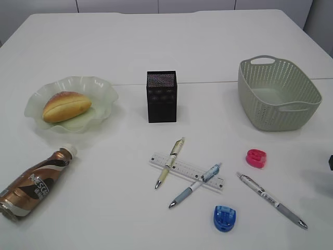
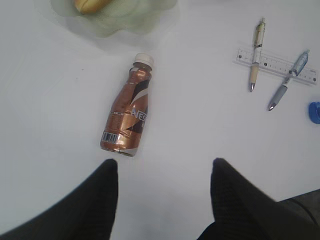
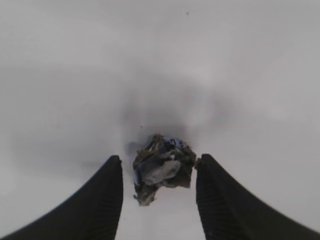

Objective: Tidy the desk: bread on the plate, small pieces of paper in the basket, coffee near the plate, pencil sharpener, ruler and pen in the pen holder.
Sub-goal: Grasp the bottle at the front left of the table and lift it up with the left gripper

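Grippers: left gripper (image 2: 164,172) fingers apart over bare desk (image 2: 60,125) | right gripper (image 3: 159,170) fingers apart around crumpled paper (image 3: 162,169), contact unclear | coffee (image 2: 130,112) lying flat just beyond left fingers, cap toward plate (image 2: 125,22) | plate cut off at frame top

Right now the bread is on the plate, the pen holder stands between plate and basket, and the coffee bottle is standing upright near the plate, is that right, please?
Not quite: the coffee bottle is lying on its side, not upright, as the exterior and left wrist views show. The rest holds: the bread is on the plate, and the pen holder stands between plate and basket.
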